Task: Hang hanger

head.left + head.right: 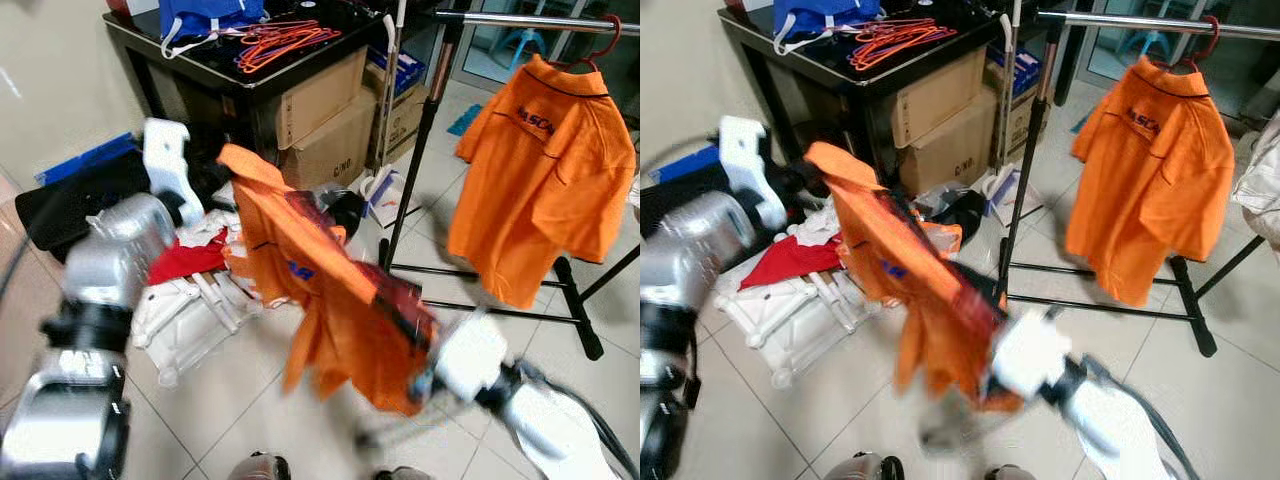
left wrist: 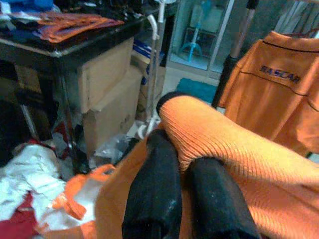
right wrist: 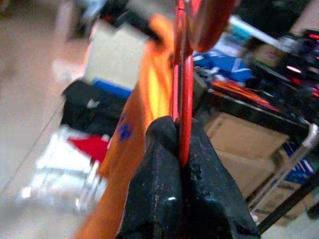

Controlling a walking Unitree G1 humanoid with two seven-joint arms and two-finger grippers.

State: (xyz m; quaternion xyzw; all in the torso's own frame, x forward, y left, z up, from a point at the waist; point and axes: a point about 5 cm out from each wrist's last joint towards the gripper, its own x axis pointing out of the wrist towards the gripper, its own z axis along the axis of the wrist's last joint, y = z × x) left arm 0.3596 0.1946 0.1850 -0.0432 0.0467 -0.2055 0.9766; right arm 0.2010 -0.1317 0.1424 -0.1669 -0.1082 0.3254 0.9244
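The robot holds an orange shirt (image 1: pixel 330 290) stretched between its two arms, near and left of the clothes rail (image 1: pixel 540 20). The right hand (image 3: pixel 182 149) is clamped narrow on a red hanger (image 3: pixel 183 74) that runs up along the shirt, its black fingers pressed together on the wire. The left hand (image 2: pixel 187 191) sits against the shirt's ribbed collar; its fingers lie close together over the fabric, though whether they actually pinch it I cannot tell. The head views are blurred around the right arm, so the hanger's hook is hard to place.

This looks like the inserting step: the shirt is not yet on its hanger. A second orange shirt (image 1: pixel 545 170) already hangs far right on the rail. Next, the right hand likely needs to put the hanger into the held shirt. A black table (image 1: pixel 230 60) with spare hangers stands far left.
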